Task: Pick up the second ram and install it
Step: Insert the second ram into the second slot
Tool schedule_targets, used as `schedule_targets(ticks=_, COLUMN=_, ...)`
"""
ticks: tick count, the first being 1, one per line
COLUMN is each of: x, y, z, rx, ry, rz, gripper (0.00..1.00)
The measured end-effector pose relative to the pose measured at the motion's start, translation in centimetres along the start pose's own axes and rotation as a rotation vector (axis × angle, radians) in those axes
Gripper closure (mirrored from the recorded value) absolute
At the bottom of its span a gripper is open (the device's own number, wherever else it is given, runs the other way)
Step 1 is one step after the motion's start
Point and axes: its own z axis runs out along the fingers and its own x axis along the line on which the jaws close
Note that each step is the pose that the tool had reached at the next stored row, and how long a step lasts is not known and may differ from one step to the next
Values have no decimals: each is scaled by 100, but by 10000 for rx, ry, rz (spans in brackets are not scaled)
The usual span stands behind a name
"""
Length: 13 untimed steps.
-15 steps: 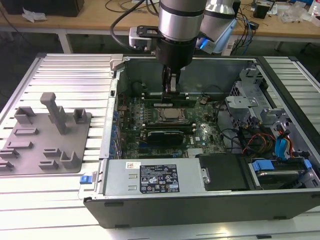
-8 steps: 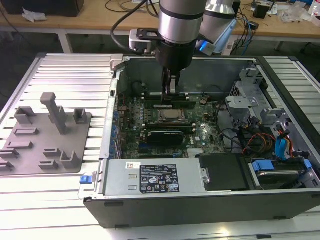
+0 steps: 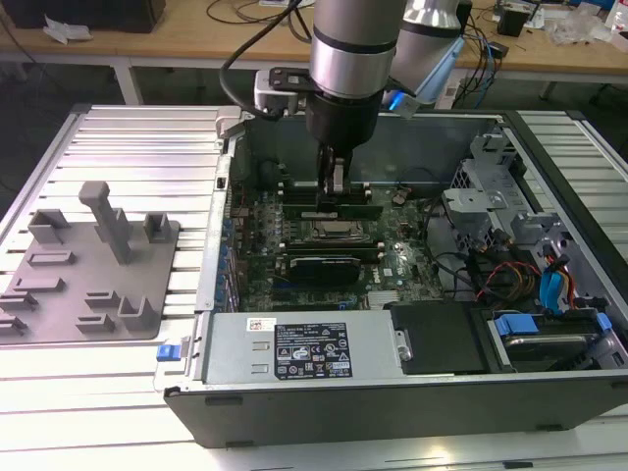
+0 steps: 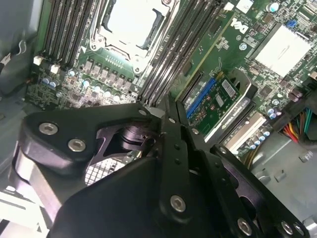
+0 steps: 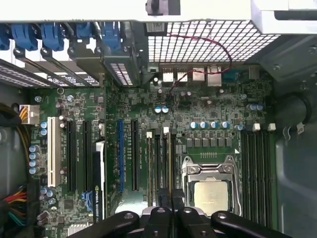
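1. the second ram (image 3: pixel 365 209) is held on edge in the gripper above the board, near the cpu socket (image 3: pixel 329 232), long axis running left-right in the exterior view.
2. gripper (image 3: pixel 337 192) is pinched narrow on the stick's top edge.
3. arm (image 3: pixel 353 49) comes straight down into the open case (image 3: pixel 392 392), wrist vertical.

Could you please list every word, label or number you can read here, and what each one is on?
Nothing here is readable.
Black label on the power supply: print too small to read.
Small white sticker beside it: too small to read.
White sticker on the green expansion card: blurred.
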Motion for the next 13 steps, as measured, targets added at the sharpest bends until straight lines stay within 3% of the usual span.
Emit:
schedule_targets(ticks=7, x=2, y=-28, z=94, rx=-6, ry=13, rz=-287, gripper=91)
schedule_targets(ticks=13, x=4, y=-36, z=228, rx=-6, ry=13, rz=-293, gripper=91)
